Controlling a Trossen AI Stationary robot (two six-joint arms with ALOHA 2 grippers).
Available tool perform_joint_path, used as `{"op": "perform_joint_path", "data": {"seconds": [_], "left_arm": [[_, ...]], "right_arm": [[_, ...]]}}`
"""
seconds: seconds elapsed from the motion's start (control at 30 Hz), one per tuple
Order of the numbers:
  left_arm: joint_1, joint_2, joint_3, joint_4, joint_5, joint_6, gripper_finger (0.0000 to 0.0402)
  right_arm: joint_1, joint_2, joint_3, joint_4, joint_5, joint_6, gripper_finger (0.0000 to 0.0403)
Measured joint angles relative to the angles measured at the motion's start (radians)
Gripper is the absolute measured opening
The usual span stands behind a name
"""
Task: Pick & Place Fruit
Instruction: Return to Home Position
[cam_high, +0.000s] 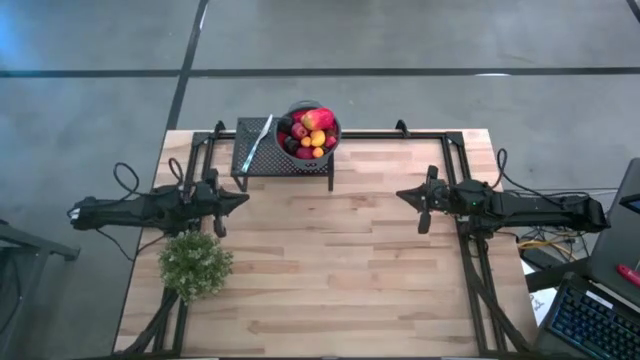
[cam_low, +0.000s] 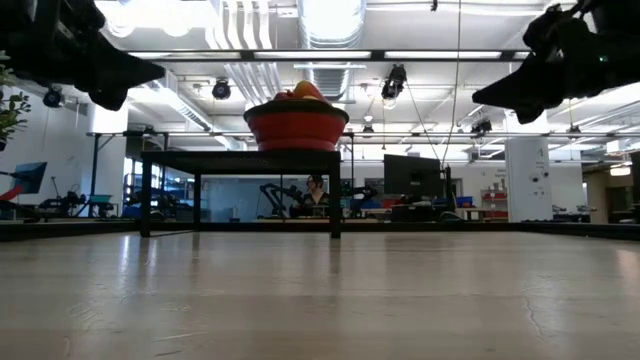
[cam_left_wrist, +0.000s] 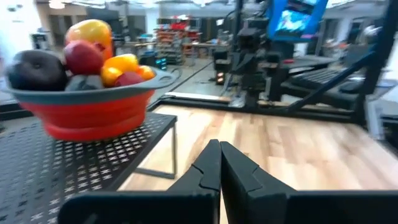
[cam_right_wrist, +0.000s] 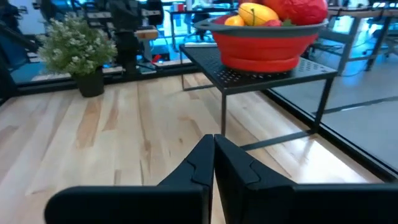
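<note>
All the fruit (cam_high: 308, 133) is piled in the red bowl (cam_left_wrist: 93, 115) w/ the gray rim. That bowl sits on the black mesh shelf (cam_high: 246, 132) at the far edge of the table (cam_high: 340, 270), about mid-width. You can see red, yellow, orange & dark maroon pcs in the pile, w/ a bigger red one on top. A knife (cam_high: 258, 142) lies on the same shelf just beside the bowl, on the left arm's side, clear of the fruit. Your left gripper (cam_left_wrist: 219, 144) is closed, fingers pressed together w/ nothing between them. It hangs above the table near the shelf's corner on its own side, pointing across at the other arm, so the fruit is off toward the far edge, near but apart from the fingertips. Your right gripper (cam_right_wrist: 213, 137) is closed & empty too, raised over the table & pointing back at the left one. It's well apart from the shelf, w/ the bowl across from it & toward the far edge. Neither gripper touches bowl or fruit. The bushy green plant (cam_high: 195, 263) stands on the table just beside the left arm, on the near side.
</note>
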Motion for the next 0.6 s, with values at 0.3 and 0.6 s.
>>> {"op": "perform_joint_path", "data": {"seconds": [0.3,0.6], "left_arm": [[0.000,-0.151,0.000,-0.174,0.017,-0.052,0.0001],[0.000,-0.151,-0.054,-0.090,0.010,-0.015,0.0000]], "right_arm": [[0.108,-0.024,-0.037,-0.008,0.154,-0.037,0.0008],[0.122,-0.036,-0.064,-0.011,0.174,-0.036,0.0008]]}}
